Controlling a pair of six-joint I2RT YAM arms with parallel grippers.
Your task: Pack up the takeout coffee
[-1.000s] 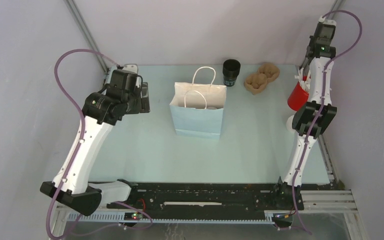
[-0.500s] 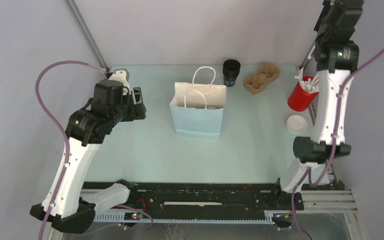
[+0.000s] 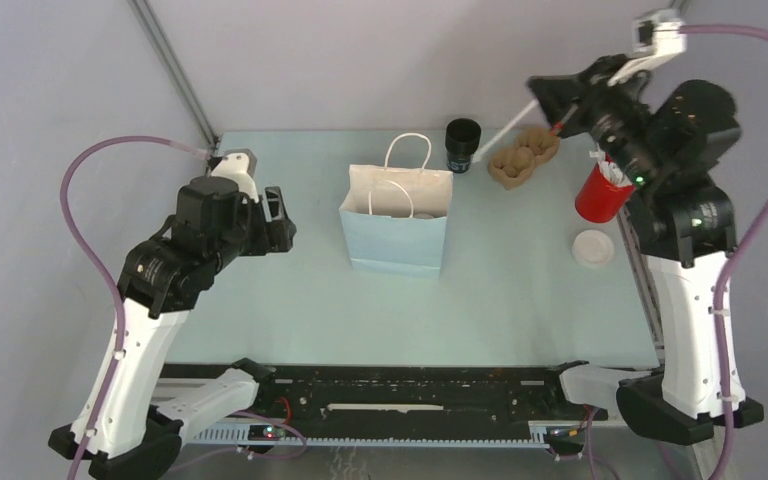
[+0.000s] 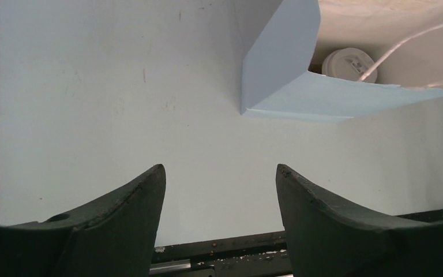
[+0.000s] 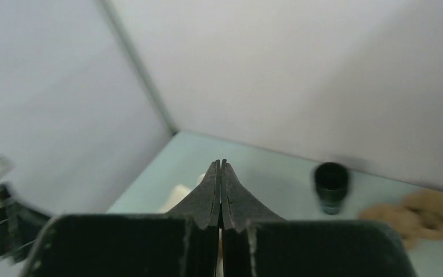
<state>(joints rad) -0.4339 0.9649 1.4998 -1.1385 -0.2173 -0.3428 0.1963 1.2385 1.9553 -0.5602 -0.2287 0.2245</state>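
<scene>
Right hand [image 5: 220,164], clenched, swung inward; left hand [image 4: 220,168], released, alone views takeout coffee [image 4: 349,62] inside bag [image 4: 276,60].

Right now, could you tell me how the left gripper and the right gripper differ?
The left gripper is open and empty; the right gripper is shut, apparently pinching a thin white stick. The left gripper hangs over the table, left of the paper bag; the right gripper is up over the table's far right. Both are black two-finger grippers.
</scene>
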